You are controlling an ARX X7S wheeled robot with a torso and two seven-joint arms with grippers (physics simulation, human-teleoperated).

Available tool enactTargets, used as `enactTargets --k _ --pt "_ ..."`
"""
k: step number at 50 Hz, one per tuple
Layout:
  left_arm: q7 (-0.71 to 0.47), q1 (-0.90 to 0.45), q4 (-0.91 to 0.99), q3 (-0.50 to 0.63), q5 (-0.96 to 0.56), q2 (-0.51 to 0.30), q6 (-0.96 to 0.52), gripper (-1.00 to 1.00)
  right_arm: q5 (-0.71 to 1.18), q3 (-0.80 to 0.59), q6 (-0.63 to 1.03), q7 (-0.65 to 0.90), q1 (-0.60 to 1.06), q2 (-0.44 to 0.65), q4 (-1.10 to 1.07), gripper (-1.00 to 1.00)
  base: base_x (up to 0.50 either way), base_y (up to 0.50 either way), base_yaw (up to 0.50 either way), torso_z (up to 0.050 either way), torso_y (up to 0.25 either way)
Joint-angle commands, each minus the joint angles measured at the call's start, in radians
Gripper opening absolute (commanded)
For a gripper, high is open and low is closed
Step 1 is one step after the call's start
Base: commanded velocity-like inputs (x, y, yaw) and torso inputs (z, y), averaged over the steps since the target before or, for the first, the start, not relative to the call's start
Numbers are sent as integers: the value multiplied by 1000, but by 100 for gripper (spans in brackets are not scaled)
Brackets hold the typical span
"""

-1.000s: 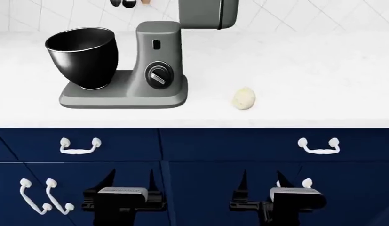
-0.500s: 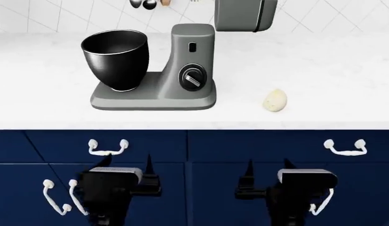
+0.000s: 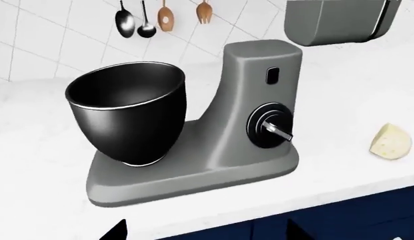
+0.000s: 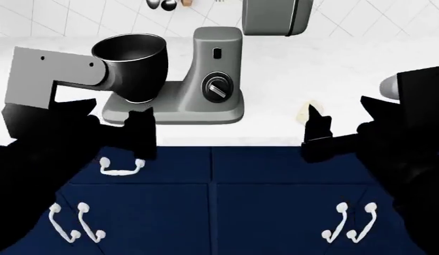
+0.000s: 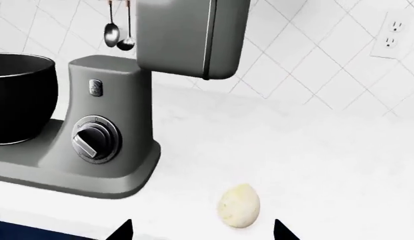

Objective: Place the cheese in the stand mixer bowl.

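The cheese (image 5: 239, 206) is a small pale yellow lump lying on the white counter to the right of the mixer; it also shows in the left wrist view (image 3: 392, 142). In the head view the cheese (image 4: 303, 112) is mostly hidden behind a right finger. The stand mixer bowl (image 4: 130, 61), glossy black with a thin silvery rim, sits on the mixer's base (image 3: 126, 117) (image 5: 20, 95). My left gripper (image 4: 111, 118) (image 3: 207, 235) is open at the counter's front edge, before the mixer. My right gripper (image 4: 339, 114) (image 5: 203, 232) is open just short of the cheese, holding nothing.
The grey mixer body (image 4: 217, 69) with its dial (image 4: 217, 87) stands right of the bowl, its head (image 4: 276, 16) tilted up. Spoons hang on the tiled wall (image 3: 143, 20). Navy drawers with white handles (image 4: 120, 167) lie below the counter. A wall outlet (image 5: 394, 32) is at the far right.
Both arms have risen from low in front of the cabinet to counter height, and now cover the counter's front edge. The cheese and the mixer have not moved.
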Motion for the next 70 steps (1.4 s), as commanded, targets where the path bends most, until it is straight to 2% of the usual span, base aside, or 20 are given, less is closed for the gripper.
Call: enactTargets --k 1,7,28,38,43,70 --pt "-243 -362 -137 221 -510 -199 -92 100 341 -59 153 136 282 145 115 100 0 0 0 0 0" --pt "-217 -372 -138 194 -493 -225 -85 100 348 -55 162 96 275 166 89 100 0 0 0 0 0" --pt "-163 -384 -129 192 -457 -250 -74 100 274 -32 129 26 225 178 77 100 489 -149 0 0 0" --pt "-150 -401 -127 204 -455 -259 -66 100 257 -128 116 107 202 205 94 100 0 0 0 0 2" --pt "-144 -397 -120 206 -452 -269 -61 100 320 -158 83 124 178 219 94 100 0 0 0 0 0" --pt "-111 -389 -122 235 -410 -287 -60 100 394 -218 63 77 149 260 64 100 0 0 0 0 0"
